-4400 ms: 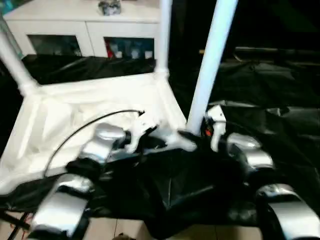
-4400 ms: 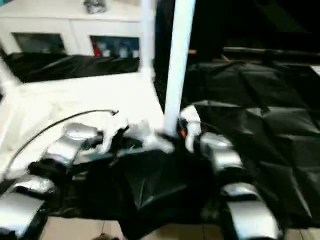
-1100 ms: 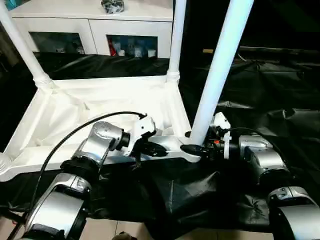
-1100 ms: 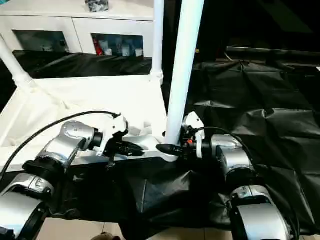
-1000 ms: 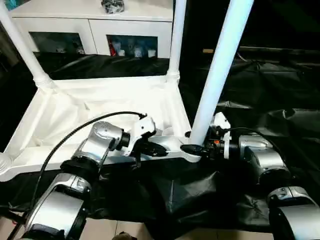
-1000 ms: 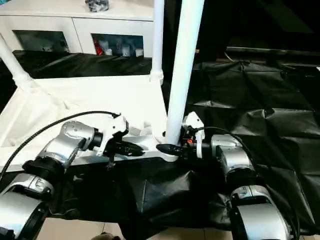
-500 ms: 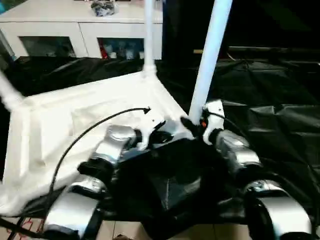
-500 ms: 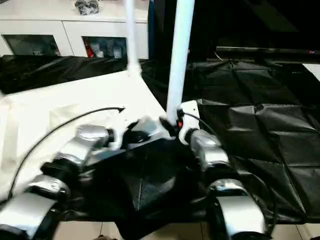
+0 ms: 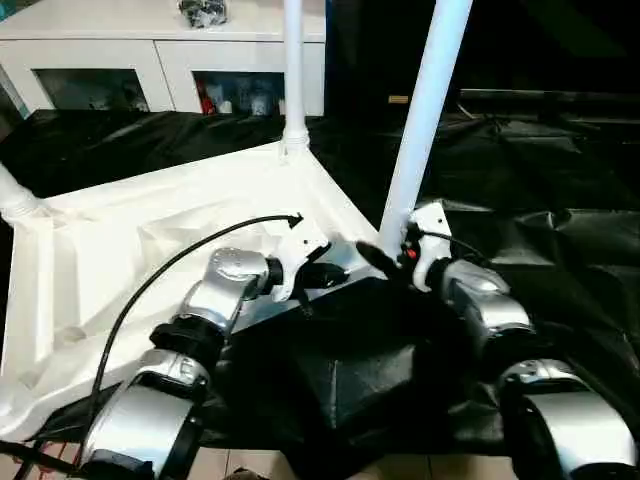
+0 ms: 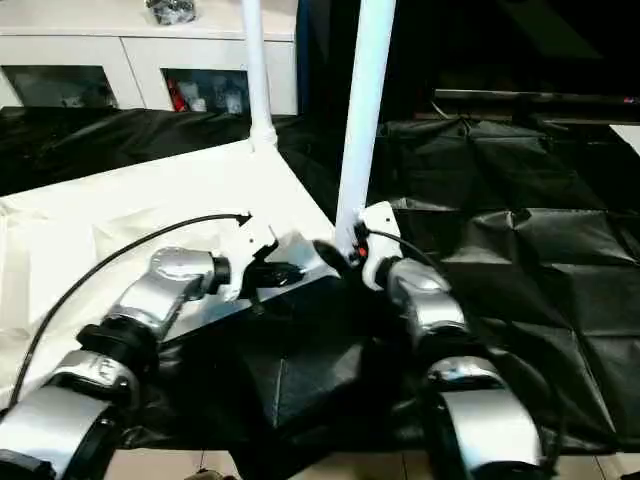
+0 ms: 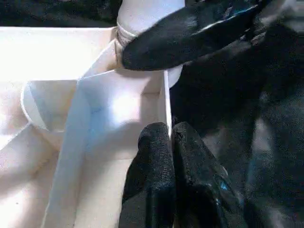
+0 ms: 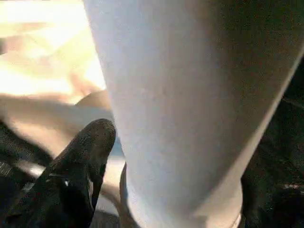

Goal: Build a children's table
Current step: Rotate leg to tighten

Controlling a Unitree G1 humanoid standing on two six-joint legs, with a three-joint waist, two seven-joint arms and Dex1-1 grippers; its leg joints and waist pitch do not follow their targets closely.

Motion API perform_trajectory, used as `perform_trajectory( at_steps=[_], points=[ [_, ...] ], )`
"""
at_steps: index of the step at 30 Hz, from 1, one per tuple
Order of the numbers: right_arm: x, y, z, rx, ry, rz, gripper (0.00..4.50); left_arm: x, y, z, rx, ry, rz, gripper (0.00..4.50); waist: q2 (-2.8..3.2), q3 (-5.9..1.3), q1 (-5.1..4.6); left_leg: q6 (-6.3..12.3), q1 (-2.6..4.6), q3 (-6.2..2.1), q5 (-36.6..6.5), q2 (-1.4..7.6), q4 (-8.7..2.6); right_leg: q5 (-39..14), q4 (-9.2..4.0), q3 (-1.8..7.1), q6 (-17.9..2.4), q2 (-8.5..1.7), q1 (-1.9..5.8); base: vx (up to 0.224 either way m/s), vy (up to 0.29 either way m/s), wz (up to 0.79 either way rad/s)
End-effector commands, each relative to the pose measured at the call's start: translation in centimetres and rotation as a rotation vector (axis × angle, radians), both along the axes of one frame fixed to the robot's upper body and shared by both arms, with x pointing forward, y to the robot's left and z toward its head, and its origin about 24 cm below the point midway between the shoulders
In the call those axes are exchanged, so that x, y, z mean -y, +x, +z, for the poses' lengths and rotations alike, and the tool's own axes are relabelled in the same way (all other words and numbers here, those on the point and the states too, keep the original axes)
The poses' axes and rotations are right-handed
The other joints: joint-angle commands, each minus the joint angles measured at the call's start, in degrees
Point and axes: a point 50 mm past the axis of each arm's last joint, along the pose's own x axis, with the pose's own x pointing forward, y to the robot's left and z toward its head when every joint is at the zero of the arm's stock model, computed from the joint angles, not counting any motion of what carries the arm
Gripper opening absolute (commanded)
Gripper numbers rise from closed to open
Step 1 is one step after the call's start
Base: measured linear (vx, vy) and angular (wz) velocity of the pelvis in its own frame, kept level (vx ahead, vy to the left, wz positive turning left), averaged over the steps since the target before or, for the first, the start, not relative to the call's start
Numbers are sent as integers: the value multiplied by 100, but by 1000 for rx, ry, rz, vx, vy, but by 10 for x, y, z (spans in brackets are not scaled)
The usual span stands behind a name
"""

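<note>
Your upturned table top (image 9: 150, 260) lies on the black sheet (image 9: 560, 250) with three legs visibly standing; your left gripper (image 11: 168, 142) pinches its near rim, your right gripper (image 9: 385, 262) clasps the near-right leg (image 9: 425, 110), and a fourth isn't clearly visible.

Near white tapered tube leg (image 9: 425, 110) runs off the top edge, as does the far tube leg (image 9: 293, 70); the third leg (image 9: 15, 195) is cut by the left edge. Near leg's socket is hidden behind the right gripper (image 9: 378, 262). In the right wrist view only one black finger (image 12: 78, 171) shows; the other is behind that leg. White glass-door cabinet (image 9: 150, 70): contents too small to identify.
</note>
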Motion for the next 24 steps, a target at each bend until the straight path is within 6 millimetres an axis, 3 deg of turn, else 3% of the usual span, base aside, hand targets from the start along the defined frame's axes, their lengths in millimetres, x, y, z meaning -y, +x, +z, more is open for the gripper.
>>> perform_trajectory(
  at_steps=[1,8,13,15,22,24],
  points=[
    [-32,-18,-11,-71,18,281,370,19,-4,9,37,-18,-130,0,-53,-337,43,616,82,-54,-1112,171,-364,-462,-382,231,-1564,-257,291,0,0,0],
    [-17,-32,-10,-140,51,478,370,5,-9,10,-7,-1,-238,0,-49,-315,144,453,124,-68,-1365,212,-411,-924,-413,252,-1514,-273,261,0,0,0],
    [-15,-40,-12,-181,51,562,348,2,-11,10,-24,10,-268,0,-35,-334,166,411,121,-73,-1242,212,-406,-758,-385,253,-1534,-277,266,0,0,0],
    [-16,-41,-12,-186,53,570,317,2,-11,10,-24,10,-270,0,-42,-333,172,423,114,-71,-1196,204,-399,-675,-379,251,-1557,-278,272,0,0,0],
    [-20,-42,-13,-195,74,562,274,5,-9,10,-10,2,-235,0,-41,-328,197,362,130,-69,-1275,204,-408,-843,-400,251,-1509,-280,262,0,0,0],
    [-22,-39,-14,-179,80,492,266,9,-6,9,3,-3,-184,0,-33,-328,200,326,131,-72,-1280,208,-411,-898,-403,255,-1484,-287,263,0,0,0]
  ],
)
